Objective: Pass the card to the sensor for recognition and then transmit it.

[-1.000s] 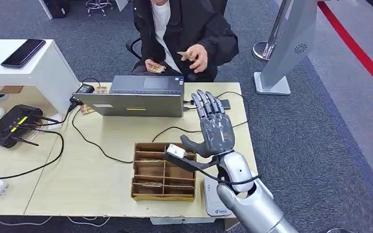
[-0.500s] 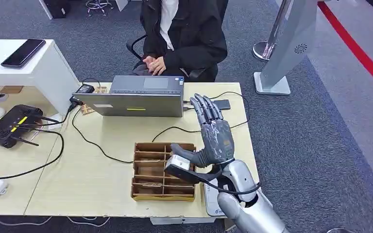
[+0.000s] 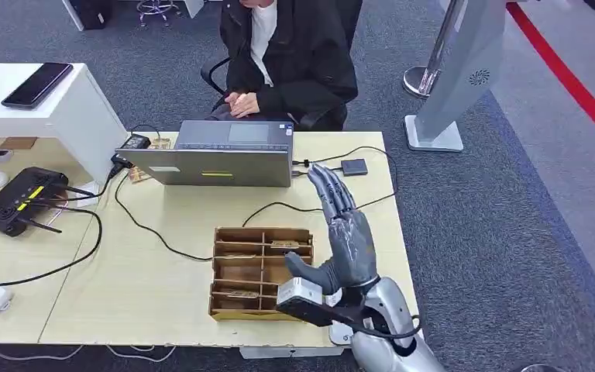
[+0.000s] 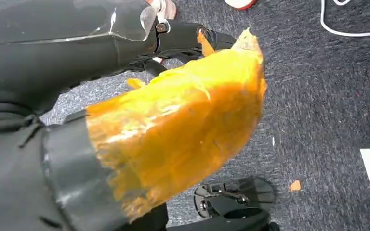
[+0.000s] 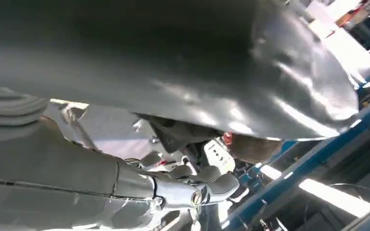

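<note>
A: Hovering over the table's right front edge, the right hand (image 3: 349, 240) has fingers (image 3: 331, 190) straight and close together, thumb out to the side, palm empty – holds nothing.

B: And the left hand?

A: Left wrist view has the left hand (image 4: 173, 130) wrapped in smth yellow-orange, above dark carpet. Can't tell if its fingers are apart or curled.

B: Where's the card?

A: Cards (image 3: 285, 245) lie in compartments of the brown divided tray (image 3: 260, 273), just left of the right hand, not touching it. The small dark sensor (image 3: 354, 167) sits on the table (image 3: 163, 271) beyond the fingertips, near the far right corner, cable attached.

B: Anything else nearby?

A: Grey laptop (image 3: 215, 163) behind the tray; a person (image 3: 290, 54) in a dark jacket sits behind it, hands together in lap. Black router (image 3: 19, 200) w/ antennas far left, phone (image 3: 37, 84) on the white stand (image 3: 46, 116).
</note>
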Tool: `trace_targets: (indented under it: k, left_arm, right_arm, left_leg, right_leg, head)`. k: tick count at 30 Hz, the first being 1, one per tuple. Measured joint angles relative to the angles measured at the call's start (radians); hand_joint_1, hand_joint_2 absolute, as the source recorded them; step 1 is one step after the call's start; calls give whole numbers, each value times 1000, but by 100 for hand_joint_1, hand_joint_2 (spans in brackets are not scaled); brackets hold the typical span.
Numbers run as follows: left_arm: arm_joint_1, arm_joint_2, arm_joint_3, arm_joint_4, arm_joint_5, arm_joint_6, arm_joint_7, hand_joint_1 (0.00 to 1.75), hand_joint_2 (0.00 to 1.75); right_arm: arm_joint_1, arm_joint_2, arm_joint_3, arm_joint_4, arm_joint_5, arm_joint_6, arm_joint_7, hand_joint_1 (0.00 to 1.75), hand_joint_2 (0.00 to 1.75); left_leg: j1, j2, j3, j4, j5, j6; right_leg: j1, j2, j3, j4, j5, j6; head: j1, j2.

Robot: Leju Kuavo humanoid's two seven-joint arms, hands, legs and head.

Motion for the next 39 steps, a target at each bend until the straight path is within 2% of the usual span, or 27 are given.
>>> trace_targets:
  k: [7,18,39]
  left_arm:
    - [12,3,3,0,27,10,-23,0,0]
    - [25,5,15,0,57,16,-49,0,0]
    - [34,5,27,0,84,29,-70,0,0]
  right_arm:
    - [60,-8,10,-49,-149,23,-93,0,0]
    - [142,-30,13,-91,-297,77,-188,0,0]
    - [240,-51,2,-98,-340,91,-227,0,0]
  left_leg:
    - [0,0,0,0,0,0]
    - [0,0,0,0,0,0]
    - [0,0,0,0,0,0]
  right_leg:
    - [0,0,0,0,0,0]
    - [0,0,0,0,0,0]
    - [0,0,0,0,0,0]
  head:
    - [0,0]
    - [0,0]
    - [0,0]
